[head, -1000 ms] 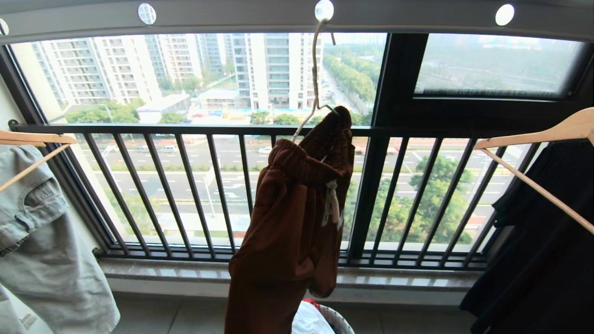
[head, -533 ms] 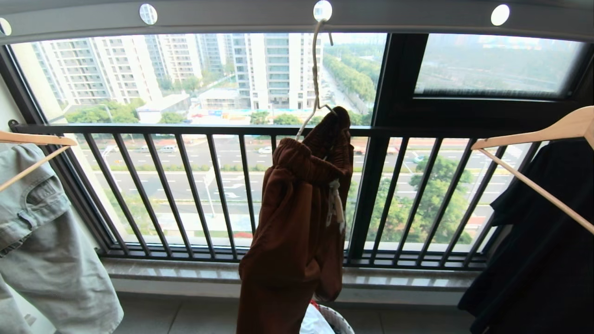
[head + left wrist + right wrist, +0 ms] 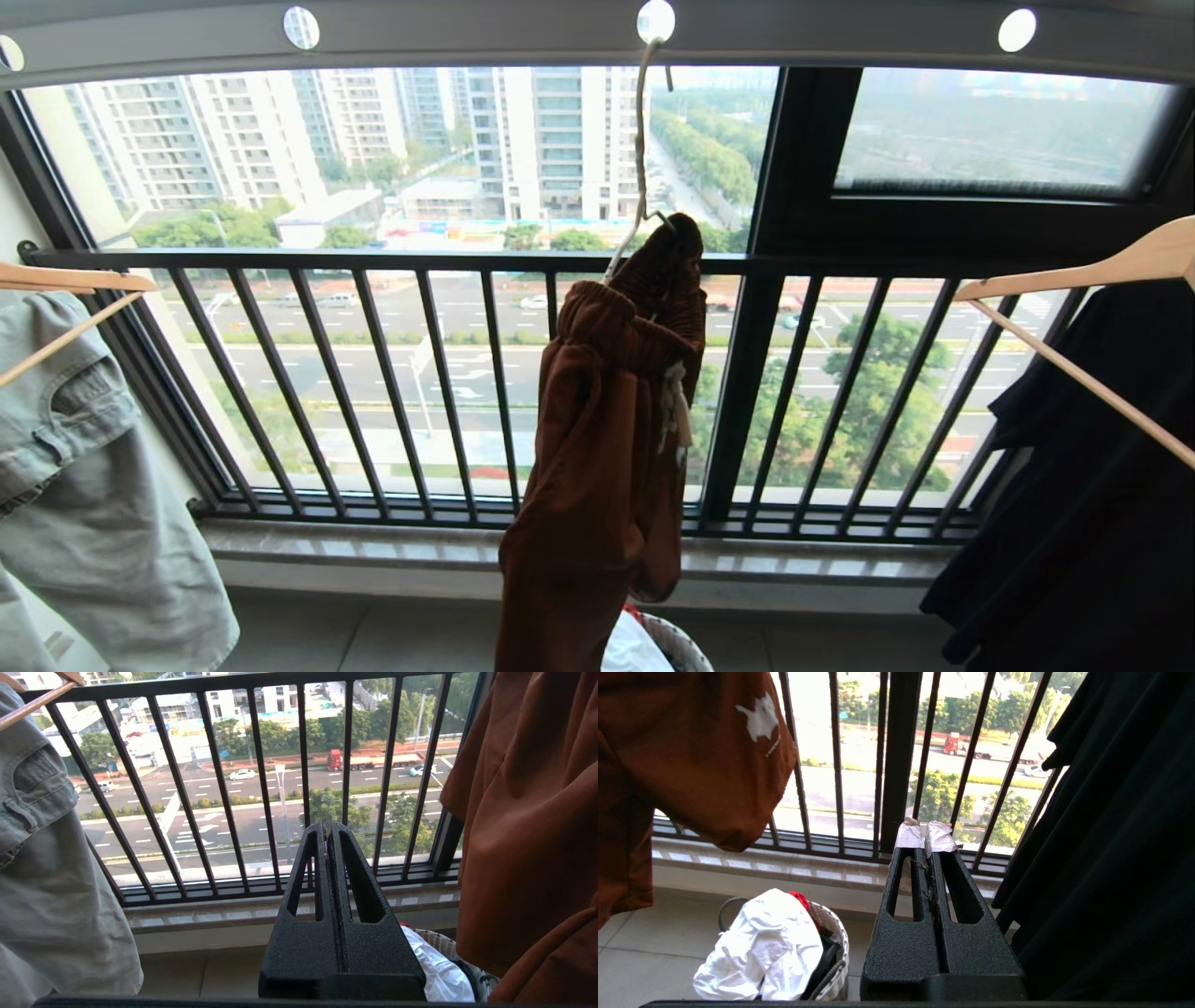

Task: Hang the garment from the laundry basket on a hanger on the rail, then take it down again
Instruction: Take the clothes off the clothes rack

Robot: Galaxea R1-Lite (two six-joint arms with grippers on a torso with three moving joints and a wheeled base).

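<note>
While both the left gripper and right gripper are pressed shut and empty, the garment hangs above and between them on the hanger; to unhook it cleanly, open wide, rise under the neck, lift clear of the rail

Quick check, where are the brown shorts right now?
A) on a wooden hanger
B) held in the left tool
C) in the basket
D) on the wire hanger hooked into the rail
D: the shorts hang from the wire hanger, its hook through a hole in the rail; both tools are shut and empty.
</note>
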